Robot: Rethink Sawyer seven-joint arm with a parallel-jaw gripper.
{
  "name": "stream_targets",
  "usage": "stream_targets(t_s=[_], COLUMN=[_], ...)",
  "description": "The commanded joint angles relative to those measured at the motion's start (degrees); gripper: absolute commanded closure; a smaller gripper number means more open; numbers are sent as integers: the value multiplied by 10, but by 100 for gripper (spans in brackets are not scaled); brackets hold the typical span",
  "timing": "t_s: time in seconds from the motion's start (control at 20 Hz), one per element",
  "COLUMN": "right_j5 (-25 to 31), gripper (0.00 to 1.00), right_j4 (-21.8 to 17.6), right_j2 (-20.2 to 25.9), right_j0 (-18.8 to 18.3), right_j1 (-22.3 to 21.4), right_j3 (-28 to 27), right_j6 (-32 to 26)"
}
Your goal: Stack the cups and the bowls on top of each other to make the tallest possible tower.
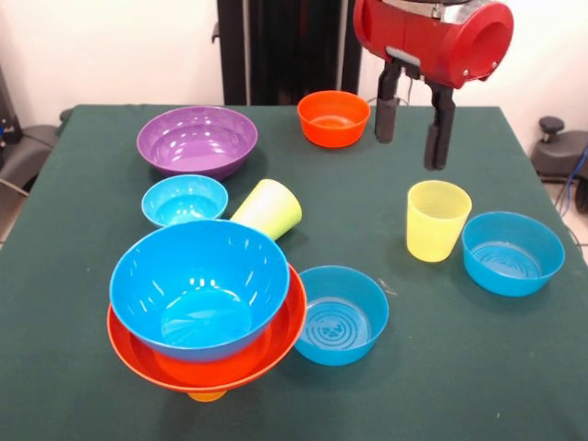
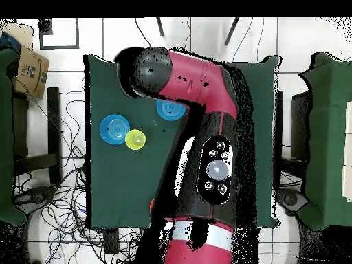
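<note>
One yellow cup (image 1: 437,220), upright at right of centre on the surface (image 1: 514,367), waits below the released fingers (image 1: 439,138); light, stiff and slick, it likely wants a rim-straddling pinch.

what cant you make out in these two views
- Front view: the orange cup under the tower shows only a sliver; the large orange bowl hides the rest.
- Front view: how the lime green cup rests; the large blue bowl covers its base.
- Overhead view: the arm covers most of the table, so only the yellow cup, two medium blue bowls and a sliver of the small orange bowl show.
</note>
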Motion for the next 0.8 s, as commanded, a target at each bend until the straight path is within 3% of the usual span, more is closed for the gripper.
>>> stream_targets(t_s=[0.05,0.25,0.3,0.6,0.8], right_j5=[220,187,183,184,181], gripper=[0,0,0,0,0], right_j4=[-100,-100,-102,-106,-108], right_j2=[69,87,104,173,192], right_j0=[-23,-16,-23,-51,-55], right_j1=[7,7,18,60,76], right_j3=[-59,-22,-18,-35,-44], right_j6=[-215,-206,-231,-307,-315])
